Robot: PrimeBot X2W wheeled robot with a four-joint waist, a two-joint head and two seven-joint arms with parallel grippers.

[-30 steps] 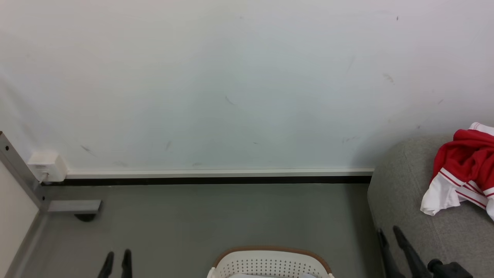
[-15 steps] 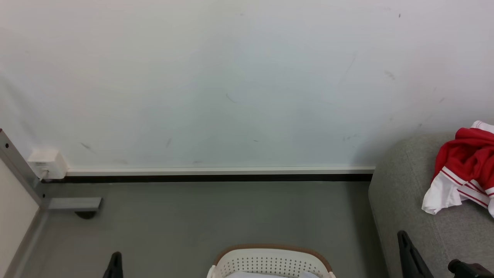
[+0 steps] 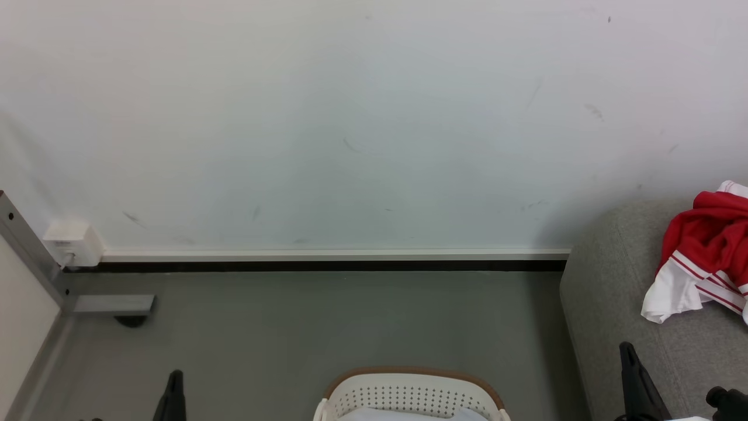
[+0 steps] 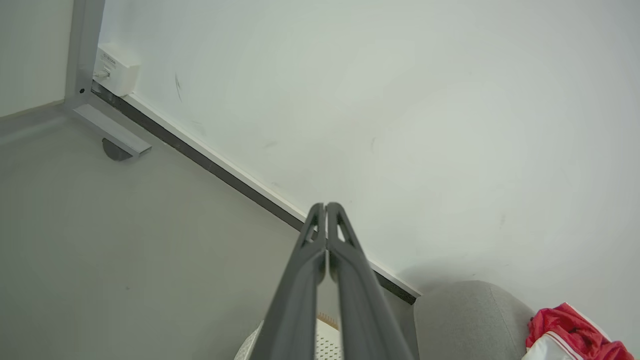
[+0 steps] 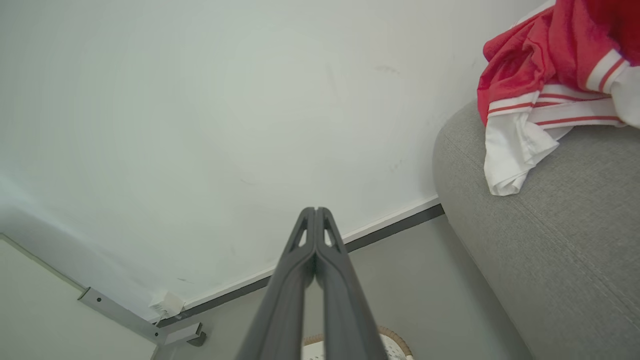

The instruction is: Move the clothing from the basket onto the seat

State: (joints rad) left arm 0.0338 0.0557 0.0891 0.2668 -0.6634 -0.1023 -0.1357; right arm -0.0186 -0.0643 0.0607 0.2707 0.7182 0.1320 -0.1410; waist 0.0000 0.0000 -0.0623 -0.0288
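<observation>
We see clothing lying crumpled on seat, close to its rounded end edge by wall. Basket on floor, apart from seat. Left jaws closed, empty; right jaws closed, empty.

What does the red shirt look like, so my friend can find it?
Find the big grey sofa by the white wall. On top lies a crumpled bright red garment with white panels and red-striped cuffs, unlike the plain pale cloth in the basket.
</observation>
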